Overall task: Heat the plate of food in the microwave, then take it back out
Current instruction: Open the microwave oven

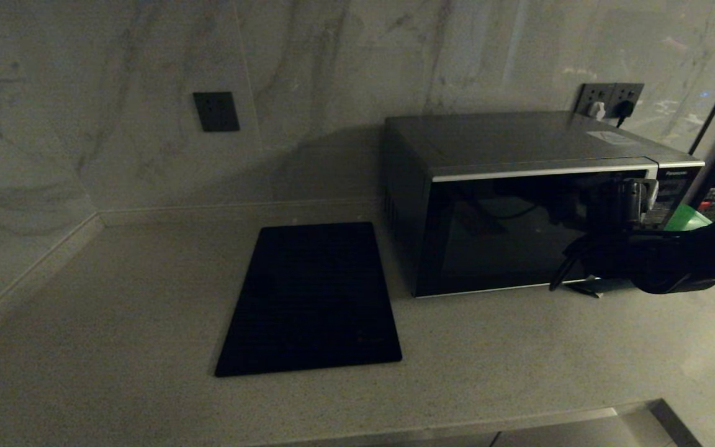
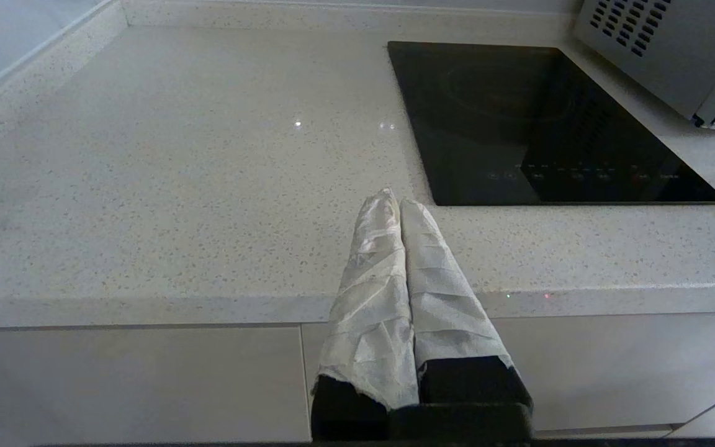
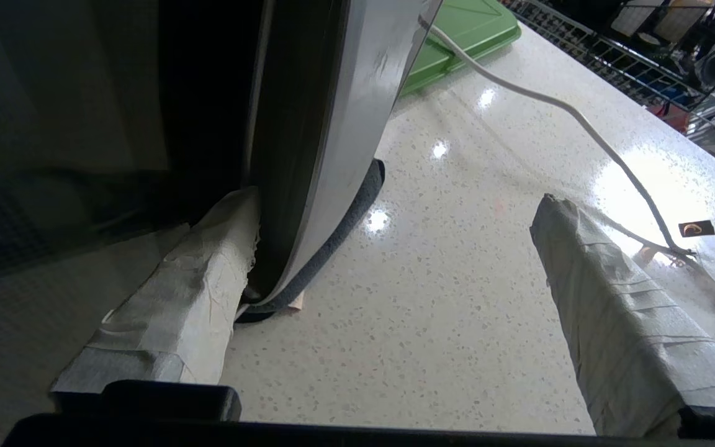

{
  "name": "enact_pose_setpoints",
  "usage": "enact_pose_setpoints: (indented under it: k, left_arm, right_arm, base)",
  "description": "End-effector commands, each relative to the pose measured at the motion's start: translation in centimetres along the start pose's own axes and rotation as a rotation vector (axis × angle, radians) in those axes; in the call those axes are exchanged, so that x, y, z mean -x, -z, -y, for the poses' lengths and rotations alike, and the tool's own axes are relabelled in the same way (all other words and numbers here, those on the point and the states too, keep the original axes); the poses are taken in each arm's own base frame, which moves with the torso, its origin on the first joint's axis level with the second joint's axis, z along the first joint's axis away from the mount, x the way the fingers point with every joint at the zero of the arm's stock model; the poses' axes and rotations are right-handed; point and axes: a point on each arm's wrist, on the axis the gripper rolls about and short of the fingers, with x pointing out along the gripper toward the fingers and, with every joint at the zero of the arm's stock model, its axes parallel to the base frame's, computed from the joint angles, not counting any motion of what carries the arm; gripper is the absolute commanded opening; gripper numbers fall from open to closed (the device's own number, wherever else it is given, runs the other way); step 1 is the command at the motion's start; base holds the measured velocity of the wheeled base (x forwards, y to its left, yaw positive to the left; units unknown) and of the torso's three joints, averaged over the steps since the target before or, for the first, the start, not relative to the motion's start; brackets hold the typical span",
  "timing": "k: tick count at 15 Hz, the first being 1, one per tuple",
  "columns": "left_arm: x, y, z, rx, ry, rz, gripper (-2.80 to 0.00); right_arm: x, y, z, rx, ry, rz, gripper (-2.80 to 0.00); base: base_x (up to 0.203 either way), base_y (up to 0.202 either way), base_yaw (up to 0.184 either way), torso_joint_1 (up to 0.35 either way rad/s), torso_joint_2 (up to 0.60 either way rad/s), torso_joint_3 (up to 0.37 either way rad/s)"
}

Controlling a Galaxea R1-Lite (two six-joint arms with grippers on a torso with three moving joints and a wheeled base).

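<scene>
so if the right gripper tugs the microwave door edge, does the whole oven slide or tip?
Probably stays put: the microwave is a big box sitting flat and low on the counter, so it likely won't tip. The polished counter could let it creep. The right gripper is open, one finger against the door edge, so grip looks slight.

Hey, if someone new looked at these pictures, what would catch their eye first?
Probably the big black microwave against the marble wall, door shut, with the right gripper low at its front right corner, jaws wide open. Next, the flat black cooktop lying to the microwave's left, and a green board behind the microwave's right side.
</scene>
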Motion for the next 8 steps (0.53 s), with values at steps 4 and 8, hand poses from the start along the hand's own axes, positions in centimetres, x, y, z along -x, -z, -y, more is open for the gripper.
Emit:
enact_pose_setpoints:
  k: [4, 8]
  left_arm:
    - [-0.01, -0.01, 0.0, 0.001, -0.001, -0.001, -2.8]
    - [-0.01, -0.01, 0.0, 0.001, -0.001, -0.001, -2.8]
  right_arm:
    - [-1.29, -0.72, 0.23, -0.022, 0.034, 0.011, 0.0]
    - [-1.59, -0.83, -0.11, -0.021, 0.035, 0.014, 0.0]
  base:
    - [0.0, 0.0, 0.0, 0.0, 0.0, 0.0]
    - [0.0, 0.0, 0.0, 0.0, 0.0, 0.0]
